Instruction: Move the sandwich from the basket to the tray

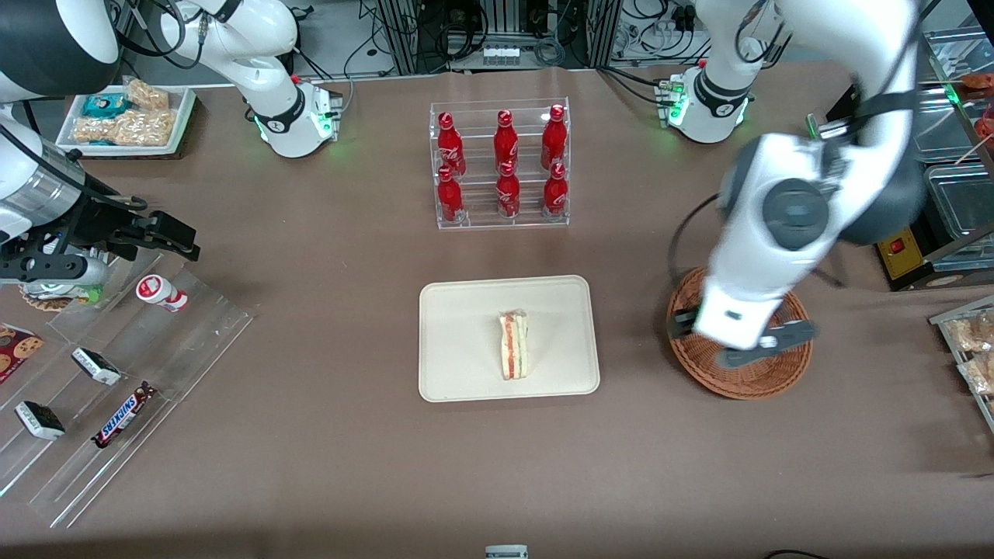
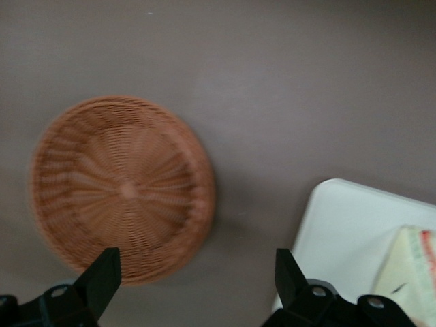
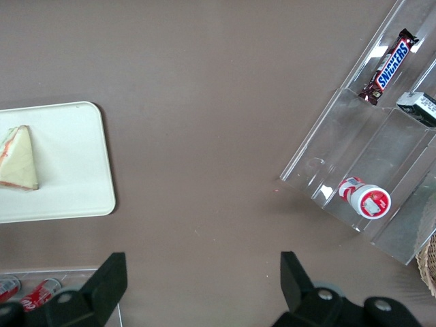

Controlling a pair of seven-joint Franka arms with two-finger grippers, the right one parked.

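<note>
Sandwich [image 1: 513, 345] laid on the tray [image 1: 458, 373], basket [image 1: 792, 373] left bare, gripper [image 1: 742, 344] held above it, fingers [image 2: 102, 279] spread wide, nothing gripped.

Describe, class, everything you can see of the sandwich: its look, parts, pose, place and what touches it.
The sandwich is a triangular wedge of pale bread with red, orange and green filling layers showing along its cut edge. It lies on the cream tray, near the middle, touching nothing else. The wicker basket is empty, and the open gripper hangs above the basket, apart from the sandwich.
</note>
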